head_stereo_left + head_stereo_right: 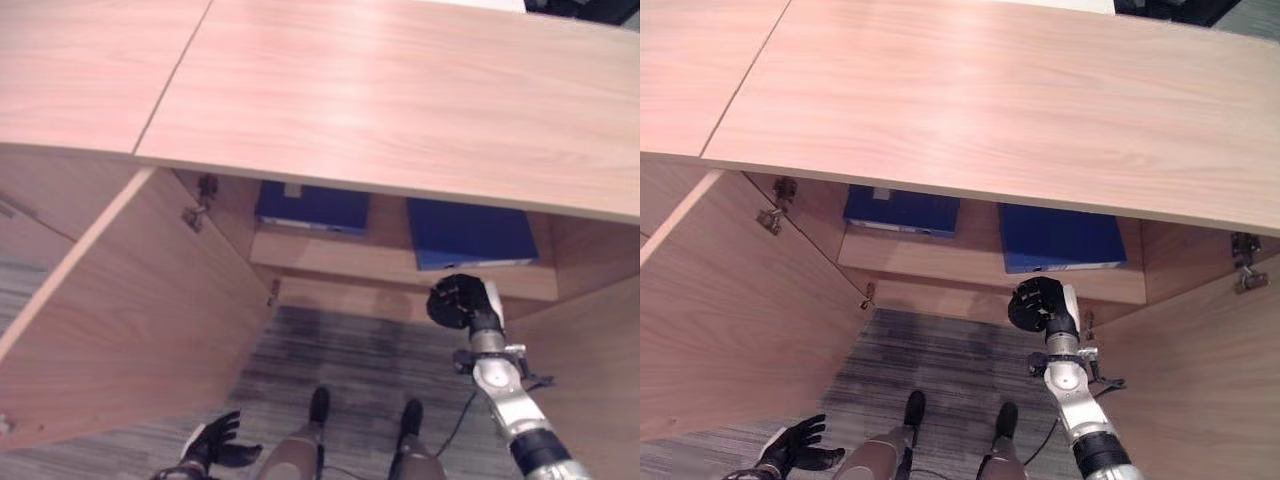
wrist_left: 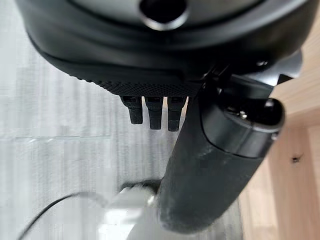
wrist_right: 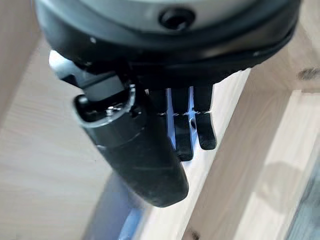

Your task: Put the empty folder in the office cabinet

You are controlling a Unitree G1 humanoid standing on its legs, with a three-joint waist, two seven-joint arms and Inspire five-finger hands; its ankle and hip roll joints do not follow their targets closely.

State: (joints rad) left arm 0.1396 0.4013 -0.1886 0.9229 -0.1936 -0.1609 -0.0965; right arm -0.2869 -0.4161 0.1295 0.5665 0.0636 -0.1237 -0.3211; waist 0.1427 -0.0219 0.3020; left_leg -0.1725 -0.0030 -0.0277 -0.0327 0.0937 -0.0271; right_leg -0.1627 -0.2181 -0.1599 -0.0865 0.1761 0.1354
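Right robot hand (image 1: 1040,303) empty, fingers closed, just before the shelf (image 1: 980,262). Blue folder (image 1: 1060,238) lies flat immediately beyond it, long axis running inward. Left robot hand (image 1: 792,446) open, idle, well apart.

Cabinet shelf (image 1: 940,262) carries two blue folders — one left (image 1: 902,211), one right (image 1: 1060,238) — apparently lying flat.

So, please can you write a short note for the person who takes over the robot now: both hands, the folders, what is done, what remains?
Right hand: closed, holds nothing, in front of the wooden shelf inside the open office cabinet.
Left hand: open, idle, low over the grey carpet.
Two flat blue folders lie on the shelf: one on the left, one on the right, just beyond the right hand.
Done: apparently a folder is placed.
Left: probably draw the right arm back; both doors stand open.
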